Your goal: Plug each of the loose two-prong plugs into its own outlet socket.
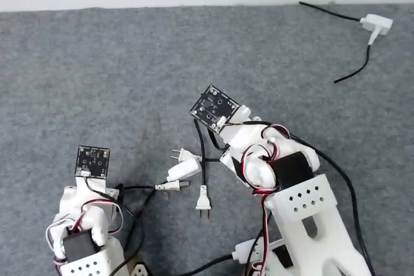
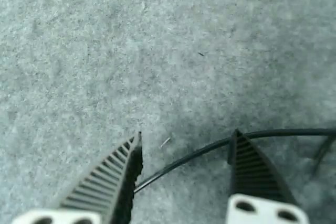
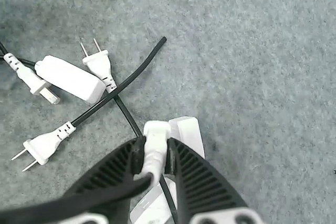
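My right gripper (image 3: 155, 142) is shut on a white plug (image 3: 155, 156) that sits against a white outlet socket (image 3: 186, 129) on the grey carpet. Beyond it lie a loose two-prong plug (image 3: 98, 62), a white socket block (image 3: 68, 78), a small plug (image 3: 34, 81) beside the block, and another loose plug (image 3: 43, 147) on a black cable. The high view shows these as the pronged plug (image 1: 182, 156), the block (image 1: 184, 171) and the lowest plug (image 1: 203, 201). My left gripper (image 2: 186, 145) is open just above the carpet, straddling a thin black cable (image 2: 199, 153).
A further white connector (image 1: 376, 24) with a black cable lies at the far right by the carpet's back edge. Black cables (image 1: 204, 153) cross between the two arms. Open grey carpet (image 1: 97, 69) stretches across the back and left.
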Action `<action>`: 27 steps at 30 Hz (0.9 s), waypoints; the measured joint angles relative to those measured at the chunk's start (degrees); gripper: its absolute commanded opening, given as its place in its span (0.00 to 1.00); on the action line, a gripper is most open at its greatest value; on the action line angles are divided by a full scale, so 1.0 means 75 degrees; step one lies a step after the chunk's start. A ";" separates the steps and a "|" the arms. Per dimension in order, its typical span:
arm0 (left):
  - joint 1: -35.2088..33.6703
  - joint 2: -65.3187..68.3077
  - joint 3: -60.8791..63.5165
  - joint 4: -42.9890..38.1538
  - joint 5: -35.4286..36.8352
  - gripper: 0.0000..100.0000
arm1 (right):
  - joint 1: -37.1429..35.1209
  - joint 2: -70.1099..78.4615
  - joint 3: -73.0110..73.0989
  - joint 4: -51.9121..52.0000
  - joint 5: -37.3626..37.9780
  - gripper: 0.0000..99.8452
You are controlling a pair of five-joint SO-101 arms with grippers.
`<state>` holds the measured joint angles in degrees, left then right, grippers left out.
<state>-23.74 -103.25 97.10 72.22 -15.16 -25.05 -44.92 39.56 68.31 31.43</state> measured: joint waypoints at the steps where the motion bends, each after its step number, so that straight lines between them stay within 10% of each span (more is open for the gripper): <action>1: 0.0000 0.0000 0.0000 0.0000 0.0000 0.25 | 0.0000 0.0000 0.0000 0.0000 0.0000 0.01; 27: -0.0035 0.0000 0.0000 0.0000 0.0000 0.25 | 0.0363 0.0012 0.0152 -0.0481 0.0000 0.01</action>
<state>-24.00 -103.25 97.10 72.22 -15.16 -22.33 -44.84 40.70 64.70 31.43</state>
